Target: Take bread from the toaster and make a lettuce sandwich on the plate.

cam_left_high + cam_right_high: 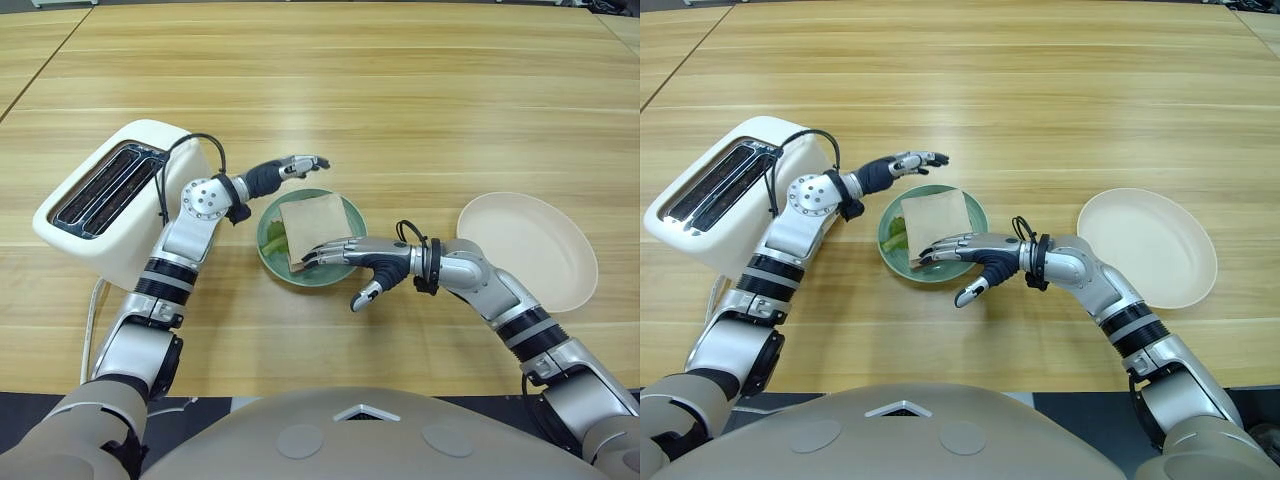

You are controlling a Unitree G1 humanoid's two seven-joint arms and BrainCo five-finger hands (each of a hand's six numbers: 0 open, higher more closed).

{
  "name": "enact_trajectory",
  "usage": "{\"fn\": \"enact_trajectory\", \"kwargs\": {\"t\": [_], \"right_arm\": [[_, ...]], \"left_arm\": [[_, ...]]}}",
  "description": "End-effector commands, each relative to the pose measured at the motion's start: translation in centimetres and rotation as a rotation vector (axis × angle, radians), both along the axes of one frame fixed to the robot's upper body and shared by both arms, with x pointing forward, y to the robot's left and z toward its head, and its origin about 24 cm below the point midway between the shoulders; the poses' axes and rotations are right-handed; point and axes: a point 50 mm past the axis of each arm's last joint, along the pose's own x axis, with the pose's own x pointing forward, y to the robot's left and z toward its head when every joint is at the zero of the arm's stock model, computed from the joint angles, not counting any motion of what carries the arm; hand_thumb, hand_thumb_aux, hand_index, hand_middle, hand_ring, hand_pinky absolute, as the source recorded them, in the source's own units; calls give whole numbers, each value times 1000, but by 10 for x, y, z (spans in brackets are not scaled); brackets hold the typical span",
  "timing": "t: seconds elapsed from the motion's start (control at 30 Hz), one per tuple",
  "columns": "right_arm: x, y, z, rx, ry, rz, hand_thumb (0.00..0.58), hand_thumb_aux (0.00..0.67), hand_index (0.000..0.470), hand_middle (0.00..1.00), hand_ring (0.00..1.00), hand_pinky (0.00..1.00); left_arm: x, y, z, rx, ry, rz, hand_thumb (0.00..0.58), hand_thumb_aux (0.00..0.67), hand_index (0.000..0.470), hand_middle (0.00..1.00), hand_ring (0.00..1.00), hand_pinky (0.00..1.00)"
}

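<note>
A green plate [351, 214] sits in the middle of the wooden table. On it lies a slice of tan bread [312, 226] with green lettuce [274, 238] sticking out at its left side. My right hand [362, 262] rests open at the plate's near edge, its fingertips on the near corner of the bread. My left hand [290, 168] hovers open just beyond the plate's far left rim, fingers stretched toward the right. The white toaster [108, 201] stands at the left, its two slots dark.
An empty cream plate [527, 248] lies at the right, close to my right forearm. The toaster's cord [91, 330] runs down toward the table's near edge. Bare wooden tabletop stretches beyond the plates.
</note>
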Motion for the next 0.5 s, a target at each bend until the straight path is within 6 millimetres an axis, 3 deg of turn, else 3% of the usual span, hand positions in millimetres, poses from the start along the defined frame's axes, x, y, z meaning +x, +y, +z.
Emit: {"fn": "enact_trajectory", "kwargs": {"t": [0.03, 0.2, 0.33, 0.4, 0.43, 0.47, 0.5], "right_arm": [[-19, -20, -47, -261, 177, -8, 0, 0, 0, 0, 0, 0], [-12, -14, -38, -182, 125, -28, 0, 0, 0, 0, 0, 0], [9, -1, 17, 206, 6, -114, 0, 0, 0, 0, 0, 0], [11, -3, 44, 381, 29, -127, 0, 0, 0, 0, 0, 0], [9, -6, 54, 451, 56, -124, 0, 0, 0, 0, 0, 0], [7, -8, 64, 510, 85, -113, 0, 0, 0, 0, 0, 0], [5, -10, 71, 553, 110, -101, 92, 55, 39, 0, 0, 0]], "left_arm": [[3, 3, 22, -50, -96, 35, 0, 0, 0, 0, 0, 0], [1, 6, 42, -110, -208, 46, 0, 0, 0, 0, 0, 0], [-8, 7, 42, -99, -228, -8, 0, 0, 0, 0, 0, 0], [-15, 11, 40, -132, -193, -53, 0, 0, 0, 0, 0, 0], [-19, 15, 40, -162, -167, -75, 49, 29, 20, 0, 0, 0], [-24, 20, 40, -192, -141, -102, 234, 152, 107, 576, 576, 576], [-28, 24, 39, -221, -115, -126, 501, 423, 297, 1000, 1000, 1000]]}}
